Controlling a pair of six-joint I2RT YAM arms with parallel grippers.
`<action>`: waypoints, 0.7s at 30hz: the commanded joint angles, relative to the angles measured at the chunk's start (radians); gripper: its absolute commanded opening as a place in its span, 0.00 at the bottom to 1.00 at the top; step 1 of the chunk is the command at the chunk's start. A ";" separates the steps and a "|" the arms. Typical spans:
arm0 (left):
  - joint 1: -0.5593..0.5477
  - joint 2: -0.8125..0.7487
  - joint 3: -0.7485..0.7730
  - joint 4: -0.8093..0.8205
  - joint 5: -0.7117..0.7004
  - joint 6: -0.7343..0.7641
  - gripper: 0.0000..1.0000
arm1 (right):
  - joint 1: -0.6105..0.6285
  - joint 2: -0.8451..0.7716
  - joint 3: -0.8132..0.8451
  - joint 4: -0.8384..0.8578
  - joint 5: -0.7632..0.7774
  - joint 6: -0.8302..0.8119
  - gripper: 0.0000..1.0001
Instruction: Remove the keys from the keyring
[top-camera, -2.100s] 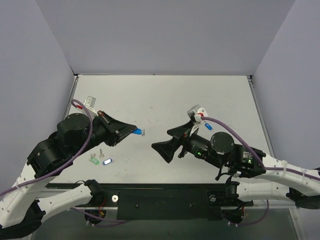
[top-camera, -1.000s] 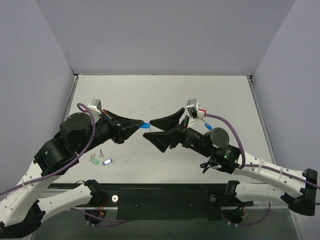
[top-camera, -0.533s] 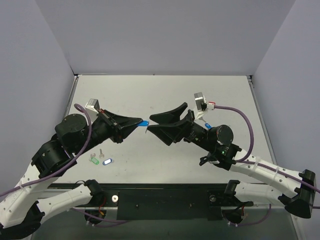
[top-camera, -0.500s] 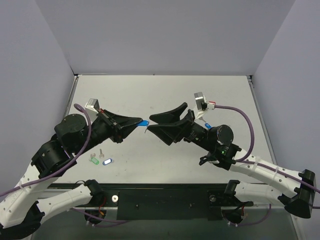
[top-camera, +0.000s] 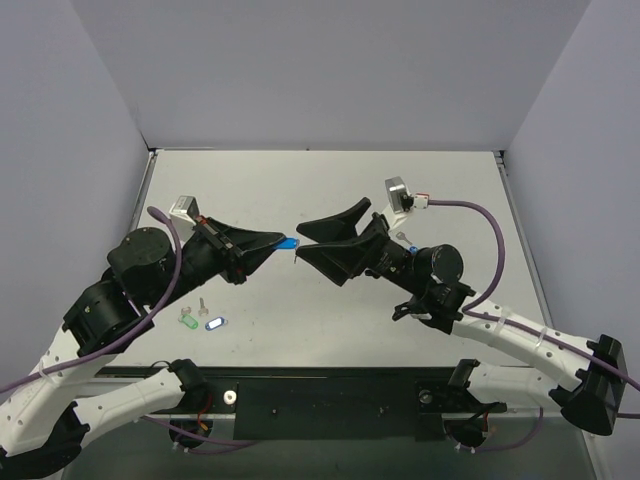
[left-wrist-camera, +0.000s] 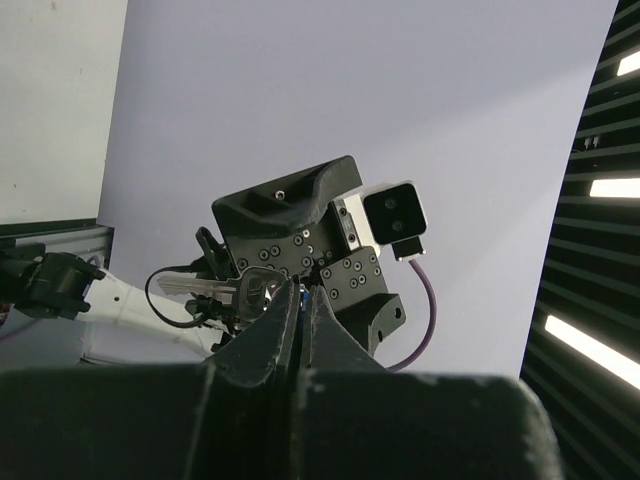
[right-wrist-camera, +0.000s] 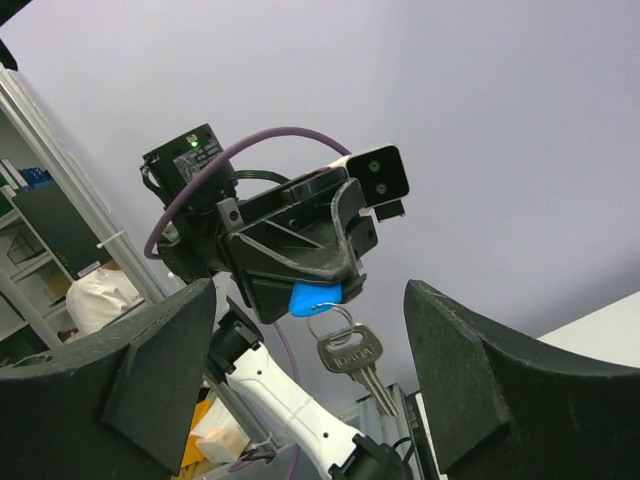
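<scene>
White links (top-camera: 520, 335), black wedge jaws, purple cables (right-wrist-camera: 270, 130), silver wrist cameras (top-camera: 397, 190)

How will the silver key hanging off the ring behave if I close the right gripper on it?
The silver key hangs free on the keyring below the blue key tag pinched by the left gripper, so it will probably swing or twist at first touch. Rigid, thin bare metal, it may slip in the open right gripper unless caught flat.
</scene>
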 joint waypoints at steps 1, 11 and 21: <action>-0.005 -0.014 0.031 0.066 -0.002 -0.013 0.00 | -0.013 0.034 0.044 0.105 -0.058 0.047 0.71; -0.006 -0.026 0.019 0.081 -0.017 -0.016 0.00 | -0.013 0.080 0.076 0.161 -0.119 0.124 0.65; -0.005 -0.032 0.003 0.097 -0.038 -0.022 0.00 | -0.011 0.052 0.064 0.197 -0.142 0.163 0.47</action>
